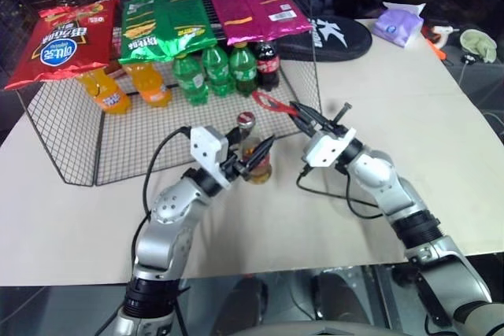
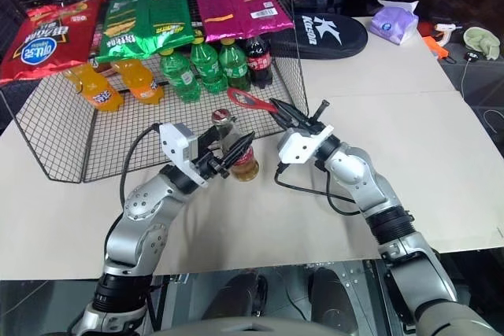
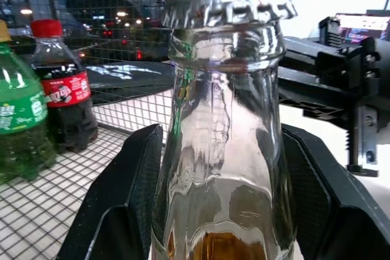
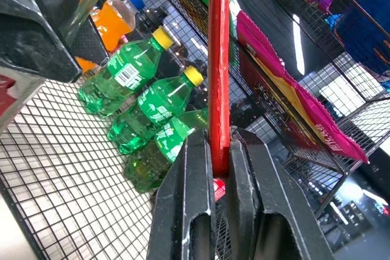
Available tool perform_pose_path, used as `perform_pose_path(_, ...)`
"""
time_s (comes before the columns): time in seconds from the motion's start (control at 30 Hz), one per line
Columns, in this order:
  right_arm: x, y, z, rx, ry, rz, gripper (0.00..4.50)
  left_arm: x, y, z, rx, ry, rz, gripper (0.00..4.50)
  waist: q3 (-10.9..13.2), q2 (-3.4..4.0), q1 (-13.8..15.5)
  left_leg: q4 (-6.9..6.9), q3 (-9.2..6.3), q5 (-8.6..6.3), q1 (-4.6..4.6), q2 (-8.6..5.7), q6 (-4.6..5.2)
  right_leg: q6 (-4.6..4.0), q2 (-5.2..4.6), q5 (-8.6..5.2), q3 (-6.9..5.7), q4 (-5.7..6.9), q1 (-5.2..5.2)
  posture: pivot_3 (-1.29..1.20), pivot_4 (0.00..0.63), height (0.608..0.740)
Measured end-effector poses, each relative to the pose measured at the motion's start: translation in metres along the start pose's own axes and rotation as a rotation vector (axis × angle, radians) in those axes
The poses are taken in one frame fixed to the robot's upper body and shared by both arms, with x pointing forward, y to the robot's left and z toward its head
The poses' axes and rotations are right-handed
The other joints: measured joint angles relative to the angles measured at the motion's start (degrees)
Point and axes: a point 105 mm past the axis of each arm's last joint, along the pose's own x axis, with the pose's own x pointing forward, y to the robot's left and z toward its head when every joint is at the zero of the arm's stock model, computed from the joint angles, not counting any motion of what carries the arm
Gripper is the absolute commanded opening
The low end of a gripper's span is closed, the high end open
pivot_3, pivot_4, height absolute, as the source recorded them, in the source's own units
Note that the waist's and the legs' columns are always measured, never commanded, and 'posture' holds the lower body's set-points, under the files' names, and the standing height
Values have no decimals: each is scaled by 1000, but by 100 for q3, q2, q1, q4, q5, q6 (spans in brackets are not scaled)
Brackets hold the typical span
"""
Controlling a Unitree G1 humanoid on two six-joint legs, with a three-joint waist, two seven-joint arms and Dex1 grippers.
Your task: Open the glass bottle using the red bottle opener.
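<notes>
while the left claw [image 1: 253,156] closes around the glass bottle [image 1: 251,149] near the counter's [image 1: 441,131] middle, the right claw [image 1: 303,113] pinches the red bottle opener [image 1: 272,105] beside its cap.

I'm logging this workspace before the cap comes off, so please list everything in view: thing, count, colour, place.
glass bottle: 1, clear, capped, amber liquid low inside; on the table, between the left fingers.
red bottle opener: 1, red; held up beside the cap.
wire rack: 1, dark mesh; far left of the table.
orange soda bottles: 2, orange; standing in the rack.
green bottles: 3, green; in the rack.
cola bottle: 1, dark, red label; beside the green ones.
snack bags: 3, red, green, magenta; atop the rack.
black case: 1, black; behind the rack.
tissue pack: 1, purple; far right.
table: 1, beige.
left gripper: fingers around the bottle.
right gripper: shut on the opener.
</notes>
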Motion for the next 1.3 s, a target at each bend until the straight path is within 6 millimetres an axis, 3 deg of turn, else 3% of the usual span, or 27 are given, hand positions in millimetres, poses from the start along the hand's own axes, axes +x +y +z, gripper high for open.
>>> perform_pose_path(0.2, 3, 1, 3, 28, -12, -1, 0, -1, -1, 0, 3, 4, -20, 2239, 0, 0, -3, 0, 1, 0, 0, 0, 0, 0, 0, 0, 0, 0, 0, 0, 150, 740)
perform_pose_path(0.5, 12, 16, 29, 63, -129, 120, 0, -2, -1, -1, -10, 2, -98, 2239, 0, 0, -7, 2, 0, 0, 0, 0, 0, 0, 0, 0, -1, 0, 0, 0, 150, 740)
perform_pose_path(1.3, 5, 20, 19, -54, -164, 150, 0, 0, -1, -5, -23, -28, -129, 2239, -6, -1, 7, 11, -1, 1, 9, -2, 0, 0, -1, 0, -2, 9, 10, 0, 150, 740)
